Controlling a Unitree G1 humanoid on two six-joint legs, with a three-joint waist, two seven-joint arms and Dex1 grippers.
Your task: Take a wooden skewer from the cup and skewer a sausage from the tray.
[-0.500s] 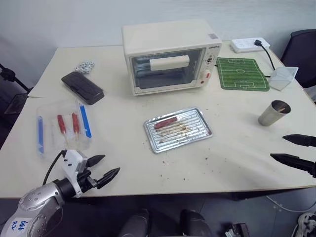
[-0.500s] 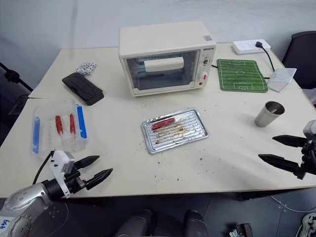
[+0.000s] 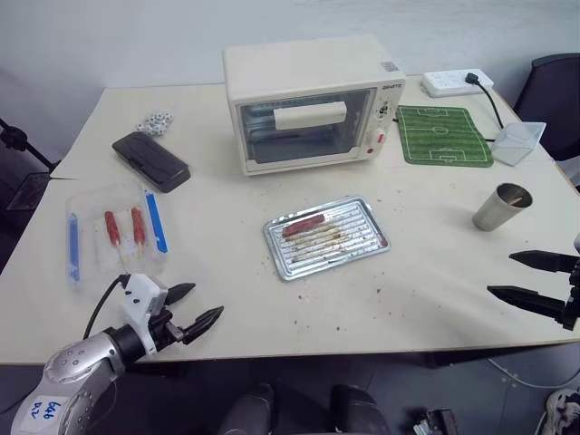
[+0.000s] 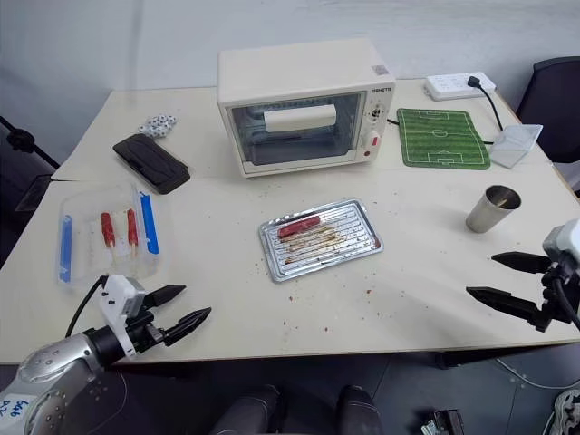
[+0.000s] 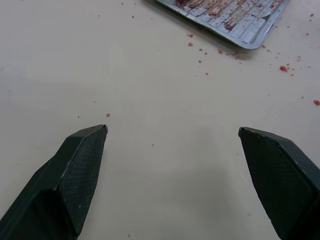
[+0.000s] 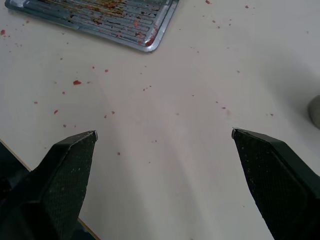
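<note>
Both tools, left [image 3: 198, 304] and right [image 3: 533, 277], gape wide and empty. Sausage [image 3: 303, 226] lies in the tray [image 3: 367, 241] mid-table [image 3: 227, 272], toaster oven [image 3: 313, 101] behind; cup [image 3: 502, 207] stands right.

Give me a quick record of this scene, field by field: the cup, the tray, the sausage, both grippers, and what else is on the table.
cup: metal cup upright near the table's right edge, beyond the right gripper
tray: ribbed metal tray at mid-table, in front of the toaster oven
sausage: one sausage lying in the tray's far part
left gripper: left gripper open, empty, over the near left table edge
right gripper: right gripper open, empty, near the cup
other items: clear plastic box, dark case, green football-pitch mat, power strip
</note>
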